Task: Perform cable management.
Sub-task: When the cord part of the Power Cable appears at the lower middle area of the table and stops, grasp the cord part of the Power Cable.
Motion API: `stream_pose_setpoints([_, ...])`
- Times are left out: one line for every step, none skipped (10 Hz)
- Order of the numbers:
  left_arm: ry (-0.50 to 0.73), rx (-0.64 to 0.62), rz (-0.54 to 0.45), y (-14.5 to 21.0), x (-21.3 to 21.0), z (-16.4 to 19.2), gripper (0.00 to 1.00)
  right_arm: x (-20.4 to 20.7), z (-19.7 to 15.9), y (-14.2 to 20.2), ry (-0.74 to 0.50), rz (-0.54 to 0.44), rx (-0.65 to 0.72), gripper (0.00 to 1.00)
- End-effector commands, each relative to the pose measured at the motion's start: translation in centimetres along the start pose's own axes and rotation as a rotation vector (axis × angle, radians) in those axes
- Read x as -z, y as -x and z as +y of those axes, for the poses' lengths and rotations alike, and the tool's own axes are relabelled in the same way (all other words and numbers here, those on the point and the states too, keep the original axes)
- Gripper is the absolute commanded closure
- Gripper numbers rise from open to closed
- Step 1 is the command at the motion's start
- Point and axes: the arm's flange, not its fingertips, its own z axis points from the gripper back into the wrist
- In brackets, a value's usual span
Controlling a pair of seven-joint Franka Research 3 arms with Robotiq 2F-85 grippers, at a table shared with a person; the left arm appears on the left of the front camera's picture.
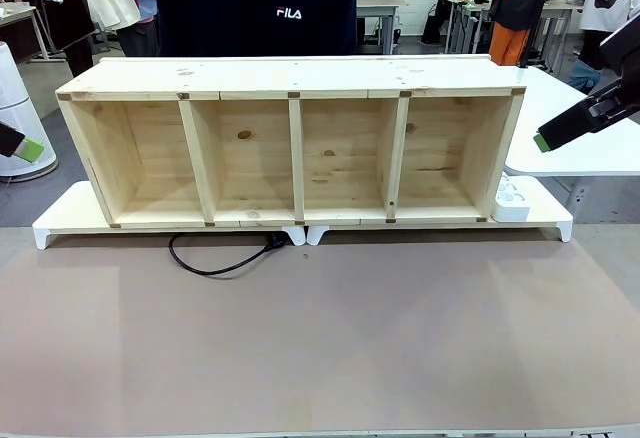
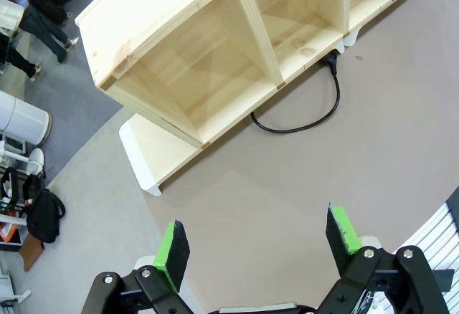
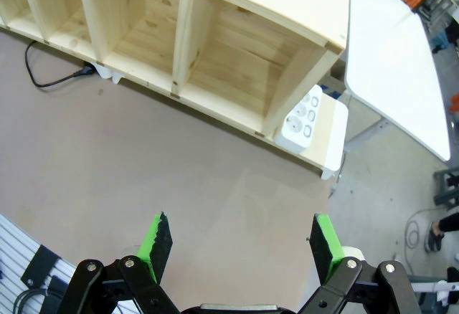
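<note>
The cable (image 1: 212, 264) is a thin black cord lying in a loop on the brown table mat, in front of the wooden shelf's second compartment from the left. Its plug end (image 1: 278, 242) rests by the gap between the two white risers. In the left wrist view the cable (image 2: 305, 122) curves below the shelf edge, far from my open left gripper (image 2: 257, 239). My left gripper (image 1: 27, 148) hovers at the far left edge. My right gripper (image 1: 543, 142) hangs off the shelf's right end. It is open (image 3: 240, 239) and holds nothing; the cable (image 3: 44, 82) lies far off.
A four-compartment wooden shelf (image 1: 295, 93) lies across white risers (image 1: 70, 220). A white power strip (image 1: 512, 198) sits on the right riser beside the shelf. A person in a dark top (image 1: 255, 8) stands behind it. A white table (image 1: 590, 138) stands at the right.
</note>
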Motion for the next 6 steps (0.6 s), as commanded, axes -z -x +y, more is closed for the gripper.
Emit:
stream_pose_setpoints([-0.003,-0.008,-0.005,-0.09,-0.07,-0.05,0.00,-0.04,-0.02,-0.01,0.002,-0.001,0.000,0.00])
stream_pose_setpoints([-0.003,-0.008,-0.005,-0.09,-0.07,-0.05,0.00,-0.04,-0.02,-0.01,0.002,-0.001,0.000,0.00])
stream_pose_setpoints([-0.003,-0.008,-0.005,-0.09,-0.07,-0.05,0.00,-0.04,-0.02,-0.01,0.002,-0.001,0.000,0.00])
stream_pose_setpoints([-0.003,-0.008,-0.005,-0.09,-0.07,-0.05,0.00,-0.04,-0.02,-0.01,0.002,-0.001,0.000,0.00])
stream_pose_setpoints([-0.003,-0.008,-0.005,-0.09,-0.07,-0.05,0.00,-0.04,-0.02,-0.01,0.002,-0.001,0.000,0.00])
stream_pose_setpoints([-0.003,-0.008,-0.005,-0.09,-0.07,-0.05,0.00,-0.04,-0.02,-0.01,0.002,-0.001,0.000,0.00])
